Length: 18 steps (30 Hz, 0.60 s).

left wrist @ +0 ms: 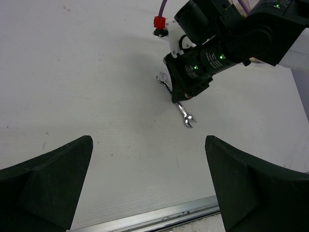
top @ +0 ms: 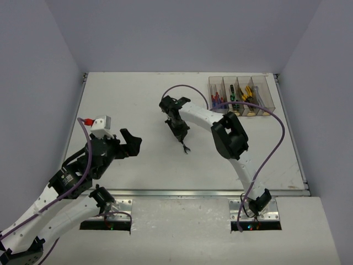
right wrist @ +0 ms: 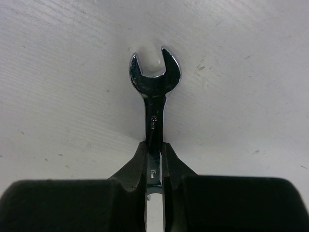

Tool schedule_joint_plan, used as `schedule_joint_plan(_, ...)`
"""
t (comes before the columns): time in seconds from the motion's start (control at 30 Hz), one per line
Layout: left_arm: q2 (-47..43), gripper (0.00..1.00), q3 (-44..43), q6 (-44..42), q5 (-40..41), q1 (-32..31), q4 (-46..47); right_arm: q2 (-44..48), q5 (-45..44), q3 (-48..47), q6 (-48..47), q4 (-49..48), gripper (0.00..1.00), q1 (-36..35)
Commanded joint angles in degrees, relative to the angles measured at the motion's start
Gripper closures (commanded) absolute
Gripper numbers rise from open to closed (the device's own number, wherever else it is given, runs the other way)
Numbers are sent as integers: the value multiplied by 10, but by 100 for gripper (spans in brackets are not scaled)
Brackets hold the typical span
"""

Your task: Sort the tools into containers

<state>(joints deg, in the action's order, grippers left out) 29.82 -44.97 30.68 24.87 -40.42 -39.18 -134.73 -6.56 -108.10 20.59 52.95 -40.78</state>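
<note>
Grip: right gripper [right wrist: 153, 151] jaws pinch silver metal open-end wrench [right wrist: 154, 92] at shank | left gripper [left wrist: 147, 145] jaws spread | advice: lift level, carry toward clear brownish plastic bins [top: 263, 95].

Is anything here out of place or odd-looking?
Only one silver wrench: it is mid-table, far from the bins holding the other tools, with the right claw pinched on its shaft. Nothing looks spilled or broken.

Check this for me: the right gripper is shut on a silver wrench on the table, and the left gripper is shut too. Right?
Not quite: the left gripper is open, its jaws standing wide apart in the left wrist view. The rest holds: the right gripper is shut on the silver wrench.
</note>
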Motion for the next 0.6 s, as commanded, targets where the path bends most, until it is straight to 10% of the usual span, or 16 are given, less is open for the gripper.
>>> schedule_joint_plan(0.0, -7, 0, -9, -2, -7, 4, 23, 84, -33, -10, -26, 22, 100, 13)
schedule_joint_plan(0.57, -39, 0, -6, -5, -12, 3, 26, 105, -217, -97, -231, -8, 100, 369)
